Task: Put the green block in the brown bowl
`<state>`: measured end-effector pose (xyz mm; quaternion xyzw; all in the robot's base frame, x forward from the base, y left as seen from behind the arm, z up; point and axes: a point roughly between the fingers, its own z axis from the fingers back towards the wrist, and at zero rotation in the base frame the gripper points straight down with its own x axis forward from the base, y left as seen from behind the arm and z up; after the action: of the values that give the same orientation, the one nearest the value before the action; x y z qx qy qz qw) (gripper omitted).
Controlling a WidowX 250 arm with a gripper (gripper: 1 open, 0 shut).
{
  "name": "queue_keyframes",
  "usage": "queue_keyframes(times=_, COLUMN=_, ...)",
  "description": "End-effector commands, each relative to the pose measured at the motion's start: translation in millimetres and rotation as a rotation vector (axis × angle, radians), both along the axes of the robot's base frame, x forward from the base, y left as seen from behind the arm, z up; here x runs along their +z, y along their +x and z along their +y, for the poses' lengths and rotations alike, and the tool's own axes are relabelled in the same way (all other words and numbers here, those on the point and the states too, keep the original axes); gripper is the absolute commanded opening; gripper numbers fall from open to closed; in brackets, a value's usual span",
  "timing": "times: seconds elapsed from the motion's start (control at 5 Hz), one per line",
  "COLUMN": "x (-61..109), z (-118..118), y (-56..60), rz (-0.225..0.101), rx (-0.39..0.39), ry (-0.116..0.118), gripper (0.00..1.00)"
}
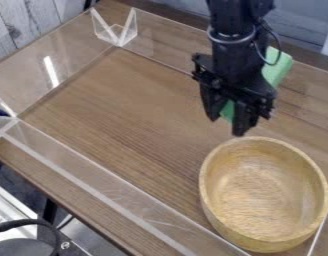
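Note:
My gripper (pixel 240 118) hangs above the wooden tabletop, just behind the far rim of the brown bowl (pixel 211 180). Its dark fingers (pixel 228 104) point down and are shut. The green block is held between them, and no green block lies on the table. The block's bright green upper end shows to the right of the arm's wrist. The bowl sits at the front right, round, light wood, with nothing inside it.
Clear plastic walls (pixel 73 165) fence the wooden tabletop (pixel 113 110) along the left and front. A clear folded stand (pixel 115 28) sits at the back left corner. The table's front edge drops off at the lower left.

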<state>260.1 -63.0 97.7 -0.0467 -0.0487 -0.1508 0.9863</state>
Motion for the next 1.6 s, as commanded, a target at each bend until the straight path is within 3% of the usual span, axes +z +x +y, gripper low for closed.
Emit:
queue_keyframes(times=0.0, x=8.3, z=-13.2, y=-8.1, rz=-0.037, rx=0.0, ry=-0.013, gripper=0.0)
queue_keyframes(times=0.6, x=-32.0, z=-34.3, y=-18.5, rz=0.035, rx=-0.037, ry=-0.012, gripper=0.0)
queue_keyframes(times=1.4, x=-25.6, z=-29.8, y=-20.3, rz=0.038, rx=-0.014, ry=-0.009, gripper=0.0)
